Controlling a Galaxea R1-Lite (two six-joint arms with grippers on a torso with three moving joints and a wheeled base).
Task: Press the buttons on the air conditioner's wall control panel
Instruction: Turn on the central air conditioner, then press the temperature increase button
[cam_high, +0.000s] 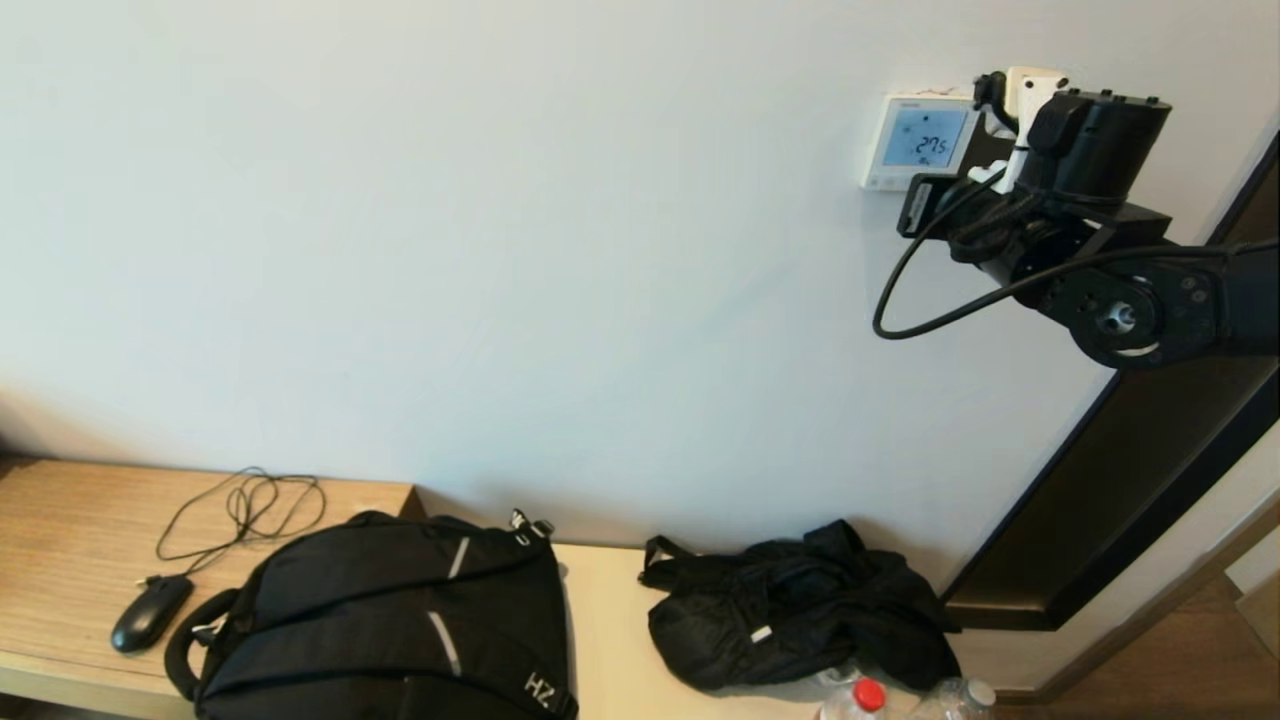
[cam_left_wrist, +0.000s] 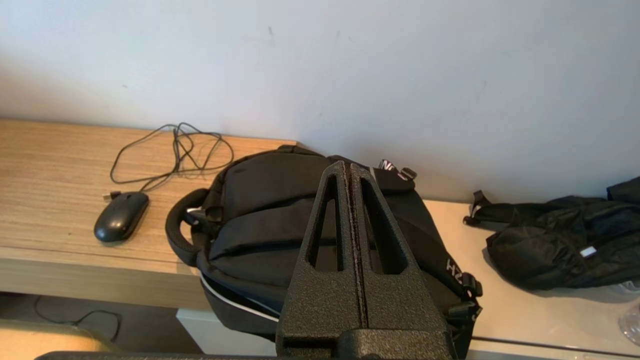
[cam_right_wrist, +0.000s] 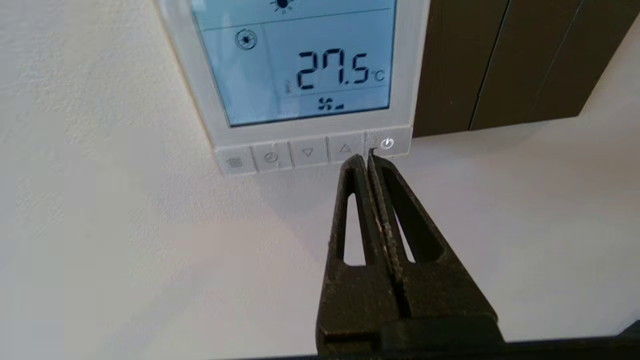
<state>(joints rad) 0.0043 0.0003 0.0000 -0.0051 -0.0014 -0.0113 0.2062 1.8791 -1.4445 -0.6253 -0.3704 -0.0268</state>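
The white wall control panel (cam_high: 918, 140) hangs high on the wall at the right, its blue screen (cam_right_wrist: 300, 65) reading 27.5 °C. A row of buttons runs along its lower edge: menu (cam_right_wrist: 234, 162), clock (cam_right_wrist: 270, 157), down arrow (cam_right_wrist: 307, 152), up arrow (cam_right_wrist: 345, 148) and lit power button (cam_right_wrist: 387, 144). My right gripper (cam_right_wrist: 366, 157) is shut, its tips at the panel's lower edge between the up arrow and the power button. In the head view the right arm (cam_high: 1090, 200) hides the fingers. My left gripper (cam_left_wrist: 348, 167) is shut and empty, parked above the backpack.
A dark door frame (cam_high: 1130, 470) stands right of the panel. Below, a wooden desk (cam_high: 70, 530) holds a black mouse (cam_high: 150, 612) with its cable and part of a black backpack (cam_high: 390, 620); a crumpled black bag (cam_high: 800, 620) and bottles (cam_high: 860, 698) are on the cream surface to its right.
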